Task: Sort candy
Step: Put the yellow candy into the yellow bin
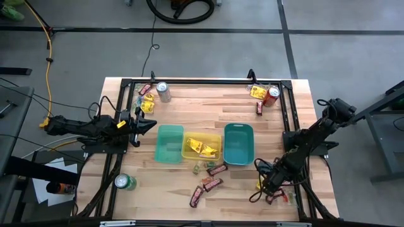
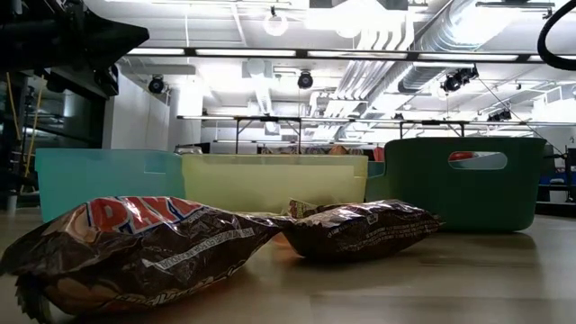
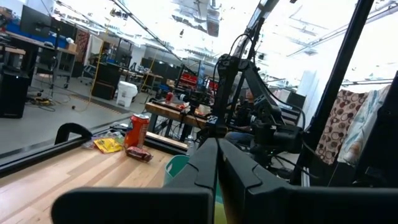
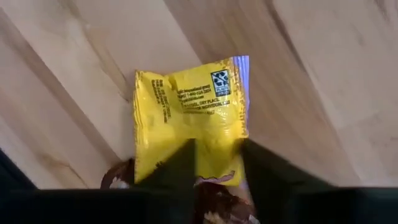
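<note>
Both arms are looking matte black and chunky, jointed segments with black cables looping off them. The left gripper [image 1: 150, 125] is showing small orange bits near its wrist, and the right gripper [image 4: 214, 163] is sporting flat dark fingers.

Yellow packet [image 4: 189, 115] w/ black print & a blue-violet edge strip, on pale wood table [image 4: 323, 74]. Bins – mint green [image 1: 169, 144], yellow [image 1: 187, 142], teal [image 1: 238, 144]. Bars [image 2: 144, 247] brown w/ red-white lettering, probably.
</note>
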Controlling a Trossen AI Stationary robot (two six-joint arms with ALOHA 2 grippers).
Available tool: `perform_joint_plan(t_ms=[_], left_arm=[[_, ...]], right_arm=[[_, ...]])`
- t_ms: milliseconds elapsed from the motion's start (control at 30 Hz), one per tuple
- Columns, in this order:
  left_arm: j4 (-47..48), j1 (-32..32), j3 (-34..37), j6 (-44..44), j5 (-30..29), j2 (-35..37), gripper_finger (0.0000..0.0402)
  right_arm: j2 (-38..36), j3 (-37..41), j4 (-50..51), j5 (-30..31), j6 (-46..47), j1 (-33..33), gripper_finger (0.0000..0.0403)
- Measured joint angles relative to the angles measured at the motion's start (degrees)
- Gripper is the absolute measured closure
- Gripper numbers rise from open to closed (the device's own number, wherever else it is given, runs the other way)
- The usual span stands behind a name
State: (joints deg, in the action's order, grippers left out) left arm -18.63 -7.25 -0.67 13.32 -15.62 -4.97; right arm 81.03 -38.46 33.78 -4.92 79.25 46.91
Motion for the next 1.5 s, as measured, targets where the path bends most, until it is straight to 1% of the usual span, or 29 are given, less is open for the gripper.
perform_joint_plan(t_ms=[33,67,167,233,367,433,500,600,667,800,900,967,1033,1233,1300,1367,1400,1500], left_arm=[[0.0,0.0,0.0,0.0,0.0,0.0,0.0401],[0.0,0.0,0.0,0.0,0.0,0.0,0.0401],[0.0,0.0,0.0,0.0,0.0,0.0,0.0401],[0.0,0.0,0.0,0.0,0.0,0.0,0.0401],[0.0,0.0,0.0,0.0,0.0,0.0,0.0401],[0.0,0.0,0.0,0.0,0.0,0.0,0.0401],[0.0,0.0,0.0,0.0,0.0,0.0,0.0401],[0.0,0.0,0.0,0.0,0.0,0.0,0.0401],[0.0,0.0,0.0,0.0,0.0,0.0,0.0401],[0.0,0.0,0.0,0.0,0.0,0.0,0.0401],[0.0,0.0,0.0,0.0,0.0,0.0,0.0401],[0.0,0.0,0.0,0.0,0.0,0.0,0.0401],[0.0,0.0,0.0,0.0,0.0,0.0,0.0401],[0.0,0.0,0.0,0.0,0.0,0.0,0.0401],[0.0,0.0,0.0,0.0,0.0,0.0,0.0401],[0.0,0.0,0.0,0.0,0.0,0.0,0.0401],[0.0,0.0,0.0,0.0,0.0,0.0,0.0401],[0.0,0.0,0.0,0.0,0.0,0.0,0.0401]], right_arm=[[0.0,0.0,-0.5,-0.2,0.0,0.0,0.0364],[0.0,0.0,-1.3,-0.4,-0.2,0.0,0.0382],[0.0,-1.0,-1.9,-0.7,-0.5,0.0,0.0383],[-0.2,-3.0,0.0,-1.2,-2.4,0.0,0.0395],[-2.5,-10.7,11.0,-1.4,-8.5,0.0,0.04],[-4.5,-15.6,14.6,0.7,-13.1,-0.4,0.0401],[-6.1,-20.1,14.4,3.7,-18.1,-1.4,0.0401],[-6.5,-25.3,11.0,10.2,-25.1,-4.3,0.0402],[-5.4,-26.7,7.6,13.4,-30.7,-6.9,0.0402],[-0.3,-26.4,-2.6,14.5,-40.9,-14.0,0.0402],[5.3,-26.4,-10.2,16.9,-46.7,-19.3,0.0402],[8.6,-26.5,-15.3,18.2,-48.9,-22.6,0.0402],[11.6,-27.5,-18.2,18.3,-49.8,-25.9,0.0402],[17.2,-30.0,-17.8,18.2,-49.8,-32.9,0.0402],[17.8,-30.2,-17.7,16.9,-49.1,-34.8,0.0395],[18.0,-30.2,-17.3,14.2,-48.2,-36.5,0.0376],[18.0,-30.2,-16.7,13.4,-48.2,-37.1,0.0362],[17.9,-30.2,-16.3,13.8,-48.3,-38.0,0.0309]])
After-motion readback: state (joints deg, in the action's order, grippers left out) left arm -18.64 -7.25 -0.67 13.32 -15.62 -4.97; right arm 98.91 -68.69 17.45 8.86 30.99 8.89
